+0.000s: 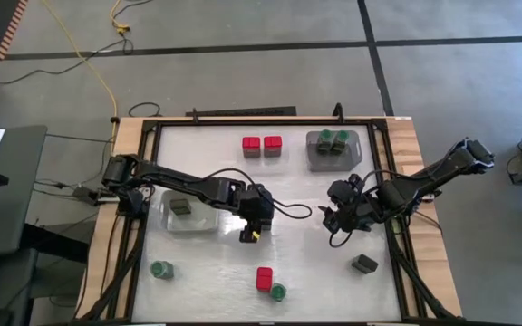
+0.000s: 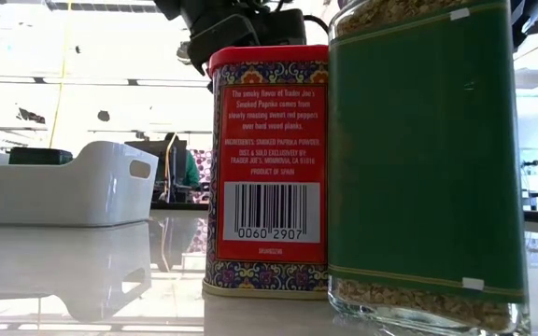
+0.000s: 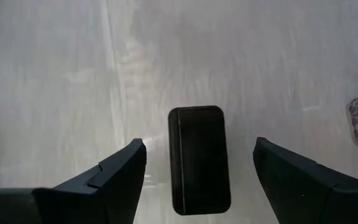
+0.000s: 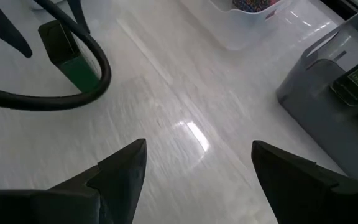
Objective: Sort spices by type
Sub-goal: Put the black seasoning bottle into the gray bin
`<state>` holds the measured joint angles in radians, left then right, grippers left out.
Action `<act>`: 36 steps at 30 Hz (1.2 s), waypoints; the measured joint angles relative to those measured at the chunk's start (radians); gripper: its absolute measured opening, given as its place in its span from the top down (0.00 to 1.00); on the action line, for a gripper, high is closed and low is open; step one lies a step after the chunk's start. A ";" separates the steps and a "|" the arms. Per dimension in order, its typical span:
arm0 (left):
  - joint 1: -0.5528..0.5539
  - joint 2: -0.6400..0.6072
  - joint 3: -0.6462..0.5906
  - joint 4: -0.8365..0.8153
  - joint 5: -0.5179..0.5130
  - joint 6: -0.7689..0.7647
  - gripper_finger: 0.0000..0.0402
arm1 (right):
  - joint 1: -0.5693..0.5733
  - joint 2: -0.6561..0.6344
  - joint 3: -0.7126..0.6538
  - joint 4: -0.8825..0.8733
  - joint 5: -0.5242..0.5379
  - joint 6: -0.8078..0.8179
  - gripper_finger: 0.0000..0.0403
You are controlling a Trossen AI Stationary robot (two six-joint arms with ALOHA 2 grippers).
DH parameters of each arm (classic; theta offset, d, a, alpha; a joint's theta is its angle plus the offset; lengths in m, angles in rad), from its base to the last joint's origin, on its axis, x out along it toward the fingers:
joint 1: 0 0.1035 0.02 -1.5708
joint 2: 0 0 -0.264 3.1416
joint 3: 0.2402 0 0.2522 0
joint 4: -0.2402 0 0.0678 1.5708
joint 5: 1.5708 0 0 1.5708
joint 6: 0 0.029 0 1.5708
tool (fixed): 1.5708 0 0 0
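Straddling a smooth dark boxy tin (image 3: 199,159), the left tool (image 3: 199,171) gapes wide.

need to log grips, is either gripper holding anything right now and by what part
Nothing is held. The left gripper stands open around a dark tin; the right gripper is open, empty.
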<state>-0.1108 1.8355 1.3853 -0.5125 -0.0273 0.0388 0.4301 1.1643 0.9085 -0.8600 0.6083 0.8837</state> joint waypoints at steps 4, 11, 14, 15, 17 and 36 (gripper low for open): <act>0.000 -0.001 0.000 0.002 -0.002 -0.002 0.30 | 0.000 0.000 0.000 0.000 0.000 -0.003 0.21; 0.000 -0.001 0.000 0.002 -0.003 -0.035 0.30 | 0.000 0.000 0.000 0.000 0.000 -0.003 0.21; 0.000 -0.001 -0.001 0.003 -0.003 -0.039 0.30 | 0.000 0.000 0.000 0.000 0.000 -0.003 0.21; 0.000 -0.001 -0.011 0.017 0.000 -0.047 0.30 | 0.000 0.000 0.000 0.000 0.000 -0.003 0.21; 0.000 -0.002 -0.041 0.046 0.001 -0.069 0.30 | 0.000 0.000 0.000 0.000 0.000 -0.003 0.21; -0.002 -0.001 -0.055 0.059 -0.008 -0.094 0.40 | 0.000 0.000 0.001 0.001 0.000 -0.003 0.21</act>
<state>-0.1123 1.8343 1.3300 -0.4535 -0.0357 -0.0551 0.4297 1.1645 0.9092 -0.8594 0.6078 0.8810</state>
